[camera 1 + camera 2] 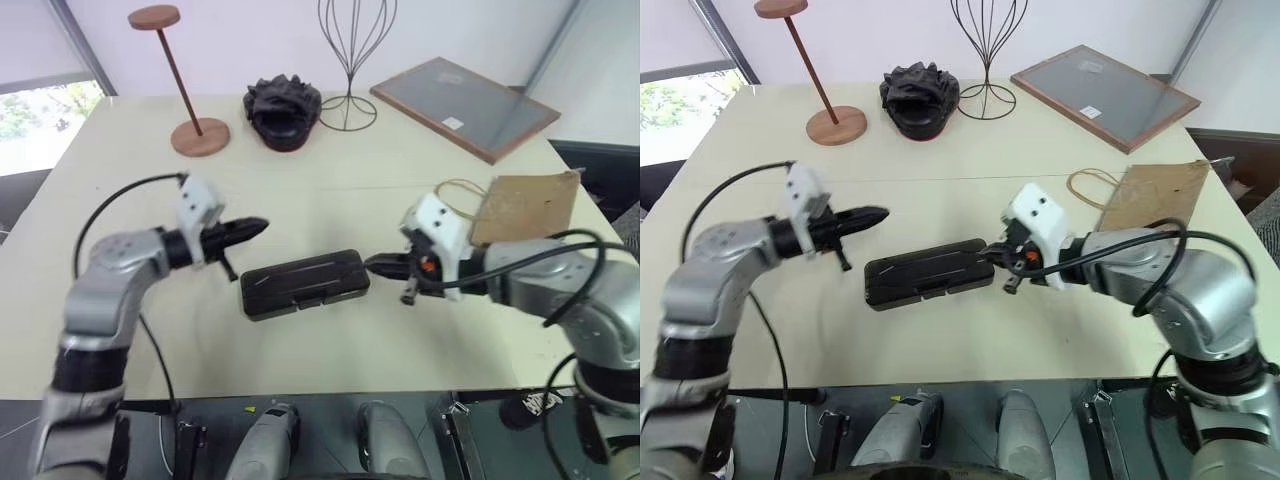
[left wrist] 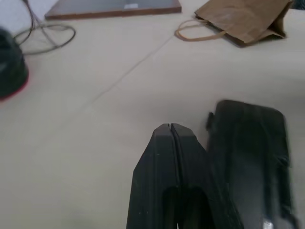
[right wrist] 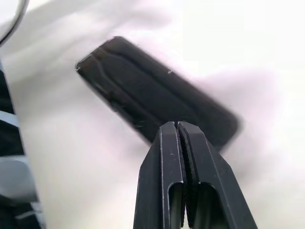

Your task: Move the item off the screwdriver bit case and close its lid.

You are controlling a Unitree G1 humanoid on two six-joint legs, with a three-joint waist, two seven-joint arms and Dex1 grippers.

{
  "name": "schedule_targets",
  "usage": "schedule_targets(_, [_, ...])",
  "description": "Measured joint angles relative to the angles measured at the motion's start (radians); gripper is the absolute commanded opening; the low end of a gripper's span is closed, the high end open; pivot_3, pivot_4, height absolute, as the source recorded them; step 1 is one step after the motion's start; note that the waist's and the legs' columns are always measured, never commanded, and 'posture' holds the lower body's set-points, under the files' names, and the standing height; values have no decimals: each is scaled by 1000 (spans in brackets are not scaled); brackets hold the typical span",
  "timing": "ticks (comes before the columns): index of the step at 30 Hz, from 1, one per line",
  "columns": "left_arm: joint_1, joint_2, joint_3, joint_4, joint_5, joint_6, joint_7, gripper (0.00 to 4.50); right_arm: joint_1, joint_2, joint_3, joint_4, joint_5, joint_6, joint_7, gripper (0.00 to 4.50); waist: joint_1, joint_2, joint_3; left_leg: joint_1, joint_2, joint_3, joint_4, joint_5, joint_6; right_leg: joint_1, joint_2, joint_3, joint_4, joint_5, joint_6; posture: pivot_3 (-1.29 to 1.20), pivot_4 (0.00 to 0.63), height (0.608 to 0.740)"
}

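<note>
One screwdriver bit case (image 1: 304, 284) lies flat near the middle of the table (image 1: 330, 210) with its lid (image 1: 300, 276) folded down over it. Both grippers hang just off its ends, pointing inward: the left gripper (image 1: 258, 228) beside its left end, the right gripper (image 1: 372, 265) at its right end, each with fingers pressed together and holding nothing. Well off to the right lies the kraft paper bag (image 1: 525, 206), its loop handles (image 1: 452, 190) spread on the tabletop. Farther back stand a wood-framed panel (image 1: 464, 106), a wire stand (image 1: 352, 60), a black lumpy object (image 1: 283, 110) and a wooden stand (image 1: 185, 85).
</note>
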Motion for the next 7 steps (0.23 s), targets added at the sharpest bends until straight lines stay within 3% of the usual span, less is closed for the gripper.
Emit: schedule_targets(7, [223, 55, 160, -261, -233, 216, 61, 0, 6, -50, 32, 74, -54, -118, 94, 82, 6, 0, 1, -8, -1, 2, 3, 0, -1, -8, -1, 0, 0, 1, -1, 0, 150, 740])
